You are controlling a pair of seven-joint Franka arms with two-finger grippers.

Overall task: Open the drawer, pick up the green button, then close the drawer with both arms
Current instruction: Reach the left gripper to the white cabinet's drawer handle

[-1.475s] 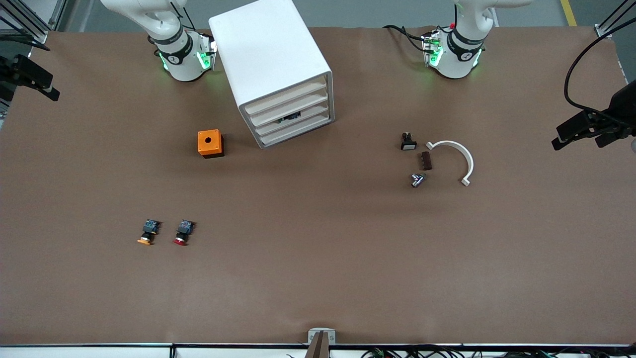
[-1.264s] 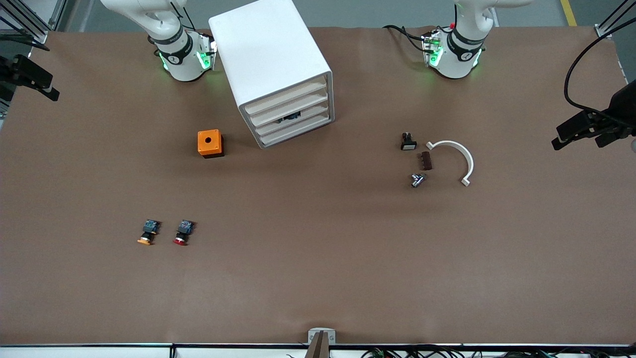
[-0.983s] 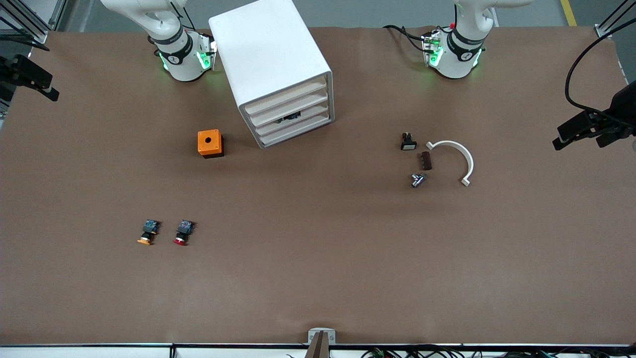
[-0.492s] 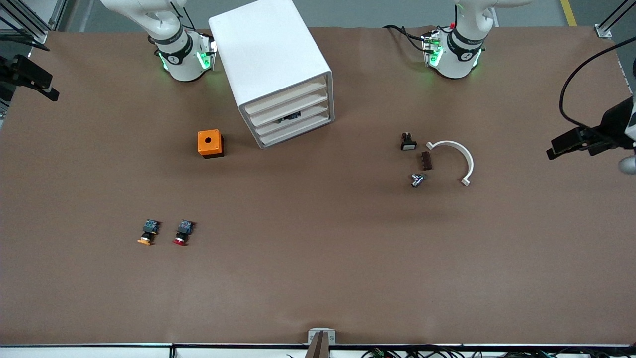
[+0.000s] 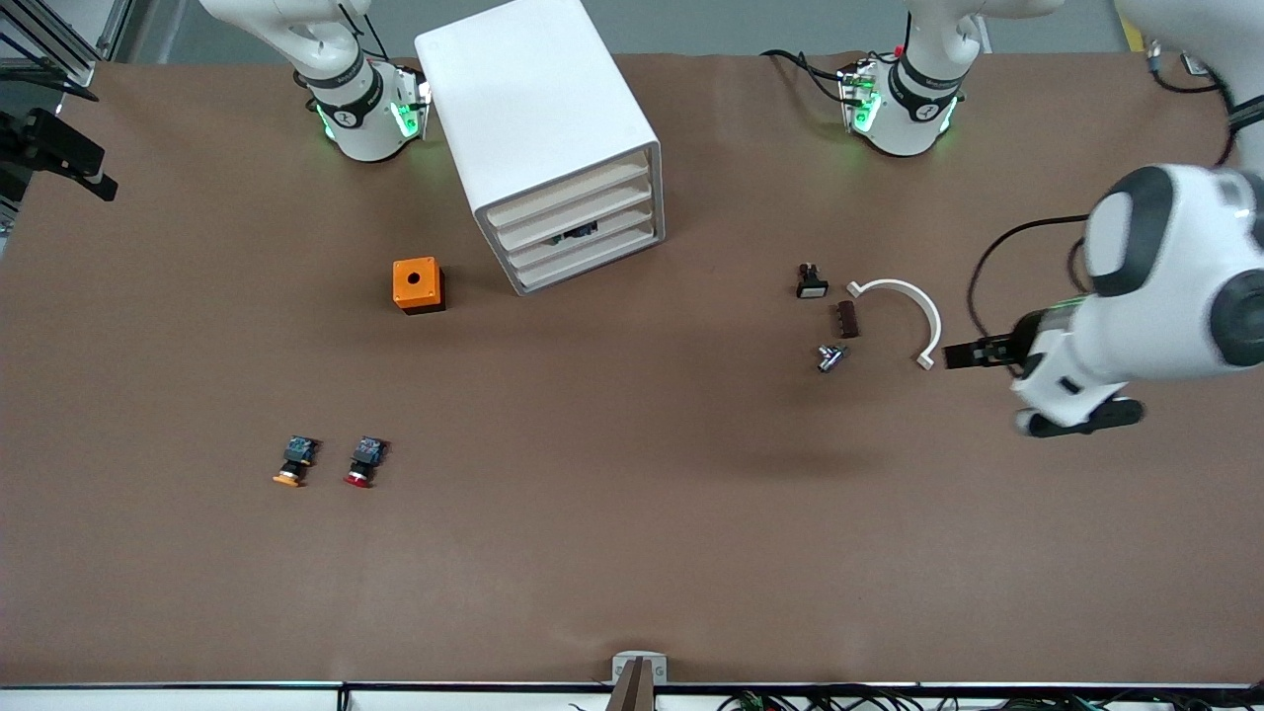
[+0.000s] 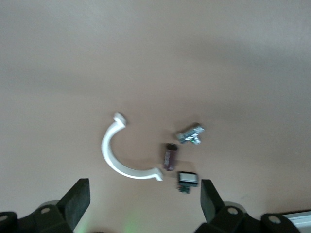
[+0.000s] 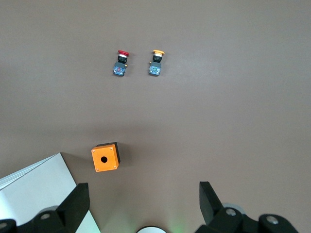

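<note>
The white cabinet point(image 5: 538, 109) stands between the two arm bases, its four fronts flush. The drawer point(image 5: 612, 227), third from the top, is shut. In the slot over its front a dark and blue bit of the button point(image 5: 579, 233) shows; the cap is hidden. My left arm point(image 5: 1165, 296) reaches in from its end of the table. The left gripper point(image 6: 144, 206) hangs open and empty over bare table beside a white arc point(image 6: 121, 155). High at the right arm's end, the right gripper point(image 7: 143, 208) is open and empty, apart from the cabinet point(image 7: 34, 194).
An orange box point(image 5: 418, 284) with a hole sits beside the cabinet. Nearer the front camera lie a yellow-capped button point(image 5: 293, 462) and a red-capped one point(image 5: 363, 462). Beside the white arc point(image 5: 904, 318) lie a small black switch point(image 5: 811, 281), a brown block point(image 5: 847, 319) and a silver part point(image 5: 830, 357).
My left arm has swung in from the table's end toward the white arc and small parts, its gripper still open. The right arm and the drawer have not moved.
</note>
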